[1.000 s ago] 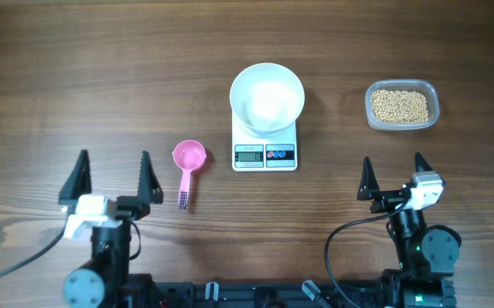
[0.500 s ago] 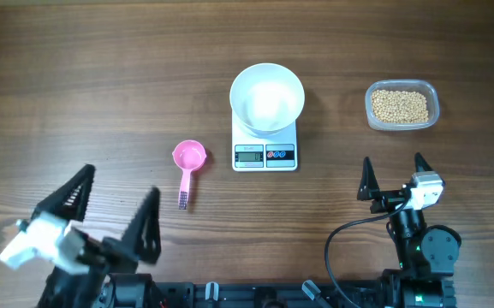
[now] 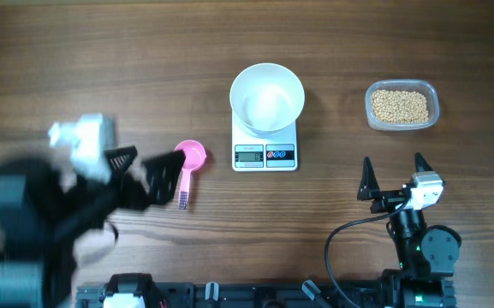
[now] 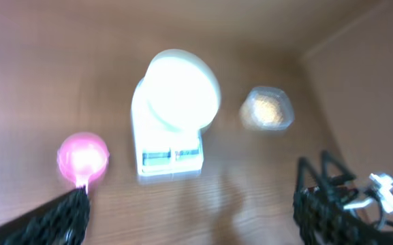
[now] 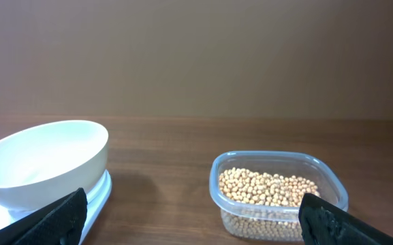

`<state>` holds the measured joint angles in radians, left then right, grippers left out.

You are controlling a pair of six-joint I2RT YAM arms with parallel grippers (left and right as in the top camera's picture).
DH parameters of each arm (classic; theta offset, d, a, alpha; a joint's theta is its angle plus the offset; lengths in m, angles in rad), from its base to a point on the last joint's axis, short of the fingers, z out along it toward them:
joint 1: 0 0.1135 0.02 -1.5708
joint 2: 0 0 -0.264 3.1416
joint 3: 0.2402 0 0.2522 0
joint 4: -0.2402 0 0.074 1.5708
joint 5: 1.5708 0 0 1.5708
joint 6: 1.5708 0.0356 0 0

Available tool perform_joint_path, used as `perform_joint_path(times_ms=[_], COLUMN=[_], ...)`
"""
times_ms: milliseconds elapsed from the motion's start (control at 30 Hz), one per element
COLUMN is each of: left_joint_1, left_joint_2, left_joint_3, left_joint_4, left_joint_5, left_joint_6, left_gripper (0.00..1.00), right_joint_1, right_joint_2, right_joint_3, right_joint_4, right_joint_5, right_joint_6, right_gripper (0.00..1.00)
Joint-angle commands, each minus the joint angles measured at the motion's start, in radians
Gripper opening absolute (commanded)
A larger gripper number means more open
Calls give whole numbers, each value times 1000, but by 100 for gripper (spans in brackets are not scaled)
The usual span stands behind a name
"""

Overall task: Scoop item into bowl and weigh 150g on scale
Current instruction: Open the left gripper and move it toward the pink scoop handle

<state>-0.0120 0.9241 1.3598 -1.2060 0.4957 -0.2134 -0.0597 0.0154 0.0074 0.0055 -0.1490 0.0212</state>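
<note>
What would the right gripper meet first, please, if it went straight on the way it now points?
Probably the clear plastic tub of beans, straight ahead of the open right gripper; the white bowl lies off to the left. Whether it would pass over the tub is unclear.

Readable text, whole scene: none.
Scale [image 3: 264, 144], centre of the table: the only thing bearing marked surfaces.
LCD display [image 3: 248, 155], left half of the scale's near edge: faint dark marks on grey, too small to read from overhead.
Button panel [image 3: 281, 155], just right of the display: small coloured marks on a dark ground; any lettering too small to tell.
Left wrist view: scale front blurred and washed out by glare, nothing legible.
Right wrist view: only the scale's edge shows under the bowl [image 5: 43, 163]; display out of sight.
</note>
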Motion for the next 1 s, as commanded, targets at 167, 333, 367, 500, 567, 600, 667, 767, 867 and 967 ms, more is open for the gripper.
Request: perform_joint_path(times_ms=[167, 333, 367, 500, 567, 600, 667, 767, 867, 967], left_joint_1=[6, 8, 8, 10, 10, 10, 10, 10, 10, 10], left_joint_2=[563, 688, 697, 678, 641, 602, 518, 392, 289, 237], left_joint_3=[245, 243, 241, 208, 181, 153, 89, -16, -108, -167], left_joint_4=[-341, -429, -437, -452, -451, -443, -421, -384, -311, -245], left_joint_5=[-19, -230, -264, -257, -250, -250, -249, -243, -243, -243], left_joint_6=[-19, -159, -162, -161, -162, -162, -162, -171, -236, -270], left_gripper=[100, 100, 100, 100, 100, 100, 100, 100, 100, 100], right_joint_1=[6, 6, 6, 6, 6, 6, 6, 6, 6, 6], right_joint_2=[-8, -8, -8, -8, -8, -8, -8, -8, -8, -8], right_joint_3=[-2, -2, -2, -2, -2, -2, -2, -2, -2, -2], right_joint_4=[5, 5, 5, 5, 5, 5, 5, 5, 5, 5], right_joint_5=[12, 12, 12, 12, 12, 12, 12, 12, 12, 12], right_joint_6=[5, 5, 5, 5, 6, 5, 5, 6, 6, 6], right_gripper=[100, 100, 100, 100, 100, 100, 100, 99, 100, 100])
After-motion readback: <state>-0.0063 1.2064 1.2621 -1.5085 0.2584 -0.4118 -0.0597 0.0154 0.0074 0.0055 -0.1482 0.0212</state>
